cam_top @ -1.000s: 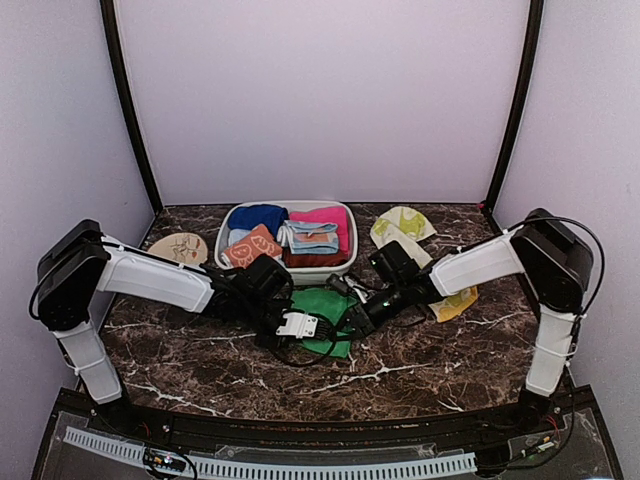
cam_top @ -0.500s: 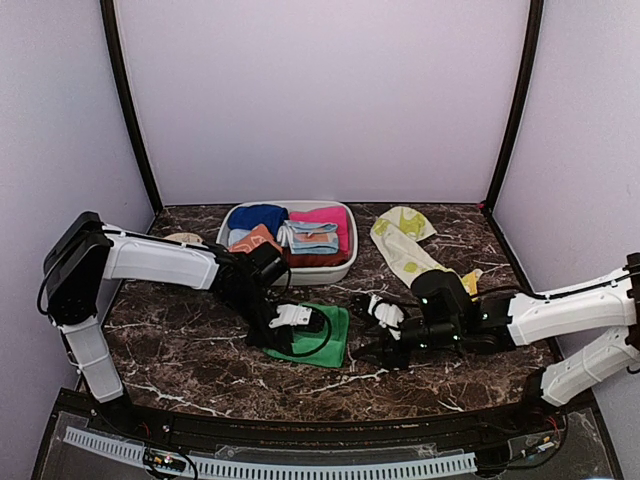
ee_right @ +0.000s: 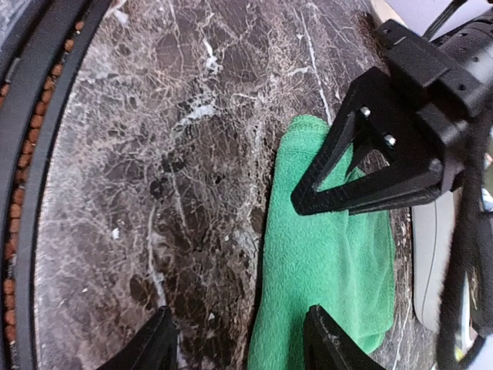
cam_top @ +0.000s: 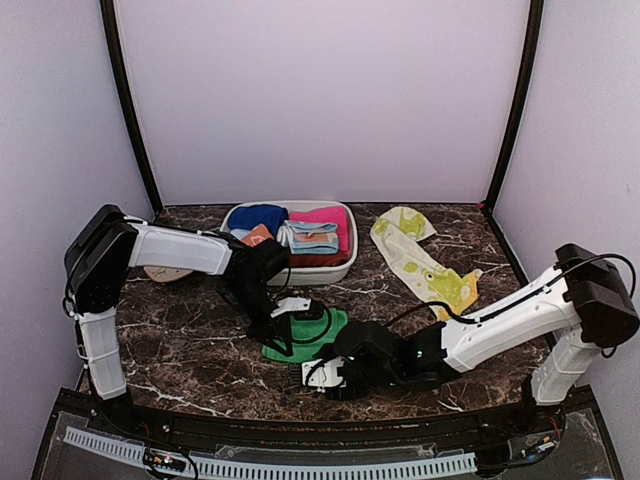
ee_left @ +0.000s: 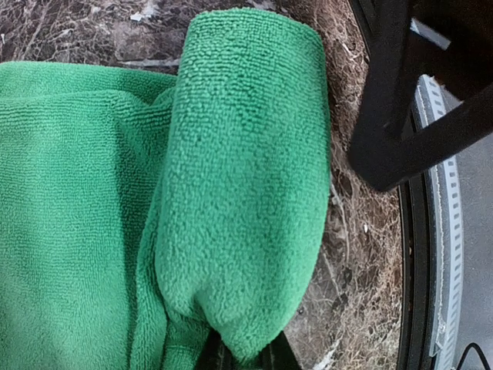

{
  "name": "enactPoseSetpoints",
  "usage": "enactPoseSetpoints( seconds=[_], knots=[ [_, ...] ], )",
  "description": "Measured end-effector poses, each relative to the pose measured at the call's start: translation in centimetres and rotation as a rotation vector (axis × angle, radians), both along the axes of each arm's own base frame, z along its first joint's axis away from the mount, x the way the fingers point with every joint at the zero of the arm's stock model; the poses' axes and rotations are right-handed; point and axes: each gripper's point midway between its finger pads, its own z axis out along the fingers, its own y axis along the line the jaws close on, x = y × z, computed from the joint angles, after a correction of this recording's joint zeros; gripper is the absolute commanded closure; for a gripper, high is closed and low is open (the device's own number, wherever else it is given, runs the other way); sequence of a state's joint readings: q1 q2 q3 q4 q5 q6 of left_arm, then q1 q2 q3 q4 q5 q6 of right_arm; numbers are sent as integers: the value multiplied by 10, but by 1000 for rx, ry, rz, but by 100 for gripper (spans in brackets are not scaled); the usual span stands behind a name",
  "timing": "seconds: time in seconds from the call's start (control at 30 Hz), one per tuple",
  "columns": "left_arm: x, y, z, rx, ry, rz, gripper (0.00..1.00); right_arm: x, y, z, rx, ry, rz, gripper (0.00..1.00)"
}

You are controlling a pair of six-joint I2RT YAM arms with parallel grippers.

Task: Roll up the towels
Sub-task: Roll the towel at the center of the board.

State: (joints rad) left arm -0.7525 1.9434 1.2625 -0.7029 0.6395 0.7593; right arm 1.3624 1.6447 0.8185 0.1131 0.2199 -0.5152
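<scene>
The green towel (cam_top: 318, 334) lies bunched on the marble table in front of the bin. My left gripper (cam_top: 288, 328) is shut on a raised fold of it, and the pinched fold fills the left wrist view (ee_left: 246, 193), with the jaws at the bottom edge (ee_left: 240, 356). My right gripper (cam_top: 312, 372) is open and low at the towel's near edge. In the right wrist view (ee_right: 243, 347) one finger is over the towel (ee_right: 323, 270) and the other over bare marble. The cream towel with yellow-green shapes (cam_top: 420, 262) lies spread out at the back right.
A white bin (cam_top: 345, 268) at the back centre holds blue, pink, orange and light-blue folded cloths. A tan round piece (cam_top: 165, 272) lies at the left, partly behind my left arm. A ribbed rail (ee_right: 23, 193) runs along the table's near edge.
My right arm has swung from the right side across to the towel's near edge. My left gripper has drawn the green towel up into a fold.
</scene>
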Motion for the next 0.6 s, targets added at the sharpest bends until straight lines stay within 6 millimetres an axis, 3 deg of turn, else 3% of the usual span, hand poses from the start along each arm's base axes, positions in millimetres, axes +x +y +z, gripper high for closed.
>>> enactPoseSetpoints(
  seconds=[0.17,0.33,0.5,0.57,0.6],
  knots=[
    [0,0,-1,6,17,3,100,26,11,-23,-40,-31,-4,46],
    [1,0,-2,14,29,6,96,37,15,-30,-35,-48,-8,51],
    [1,0,-2,17,43,14,61,45,17,-34,-9,-24,-40,72],
    [0,2,0,7,49,25,43,51,17,-32,16,5,-68,73],
    [1,3,2,-3,43,29,40,54,17,-31,31,23,-83,71]
  ],
)
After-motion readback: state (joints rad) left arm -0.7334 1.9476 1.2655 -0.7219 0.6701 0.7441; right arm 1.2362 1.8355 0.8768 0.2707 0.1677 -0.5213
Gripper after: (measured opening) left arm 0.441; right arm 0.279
